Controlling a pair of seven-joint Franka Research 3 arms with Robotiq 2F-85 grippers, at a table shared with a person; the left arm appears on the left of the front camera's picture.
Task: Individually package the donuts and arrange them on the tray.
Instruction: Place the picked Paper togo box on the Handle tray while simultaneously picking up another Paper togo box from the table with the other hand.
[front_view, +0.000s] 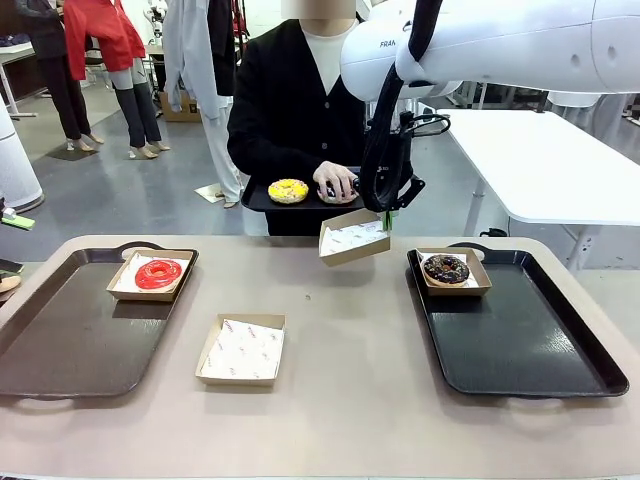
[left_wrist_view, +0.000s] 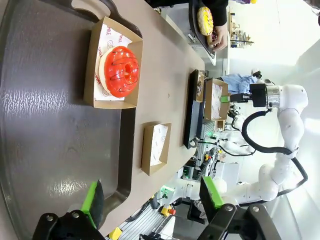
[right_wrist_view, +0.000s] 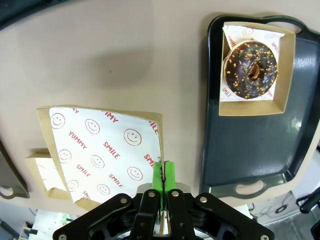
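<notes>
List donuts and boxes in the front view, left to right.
red donut → empty box on the table → yellow donut → held box, pinched by the right gripper above the table → dark sprinkled donut

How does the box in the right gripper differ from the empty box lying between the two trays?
The held box hangs tilted above the table, its rim pinched by the right gripper; the loose box lies flat on it, untouched. The held box is at the far side; the loose box sits nearer the robot. Both are empty brown boxes with white printed liners.
</notes>
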